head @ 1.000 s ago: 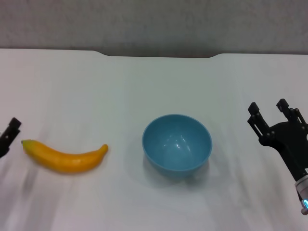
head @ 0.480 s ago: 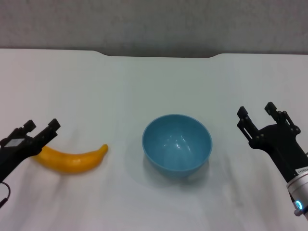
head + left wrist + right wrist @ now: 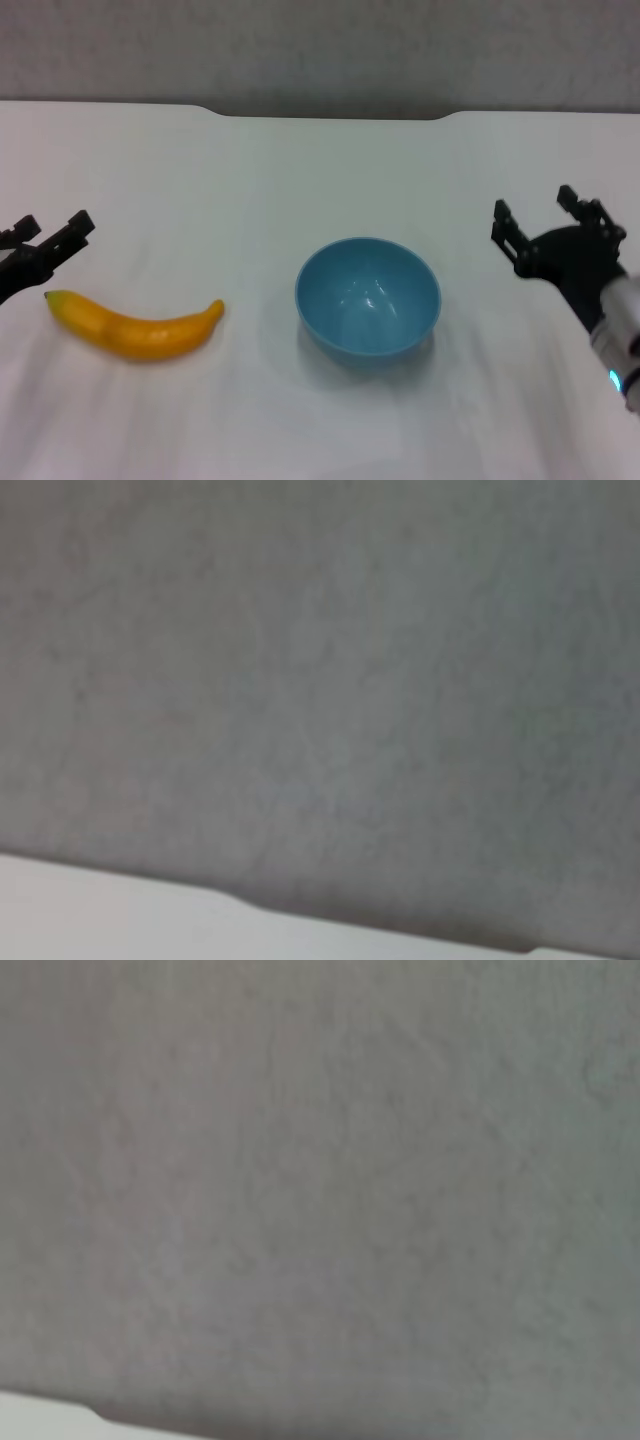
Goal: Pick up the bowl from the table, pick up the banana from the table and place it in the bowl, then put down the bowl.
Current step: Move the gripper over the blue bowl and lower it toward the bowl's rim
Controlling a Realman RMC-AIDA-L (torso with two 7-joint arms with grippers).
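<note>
The light-blue bowl [image 3: 368, 297] stands upright and empty on the white table [image 3: 300, 170], a little right of centre. To its left lies the yellow-orange banana [image 3: 135, 325], curved, its greenish tip pointing to the left edge. My left gripper [image 3: 48, 232] hovers open just above and behind that tip, touching nothing. At the right, my right gripper [image 3: 535, 212] is open too, a hand's width to the right of the bowl's rim and holding nothing. Both wrist views show only a grey wall and a strip of the table's far edge [image 3: 100, 885].
The table's far edge has a shallow notch [image 3: 330, 115] in the middle, with a grey wall [image 3: 320, 50] behind it. Bare white tabletop surrounds the bowl and banana.
The left gripper came in from the left edge, passed over the banana's tip and now sits higher and farther back. The right gripper shifted toward the far side. Bowl and banana stayed put.
</note>
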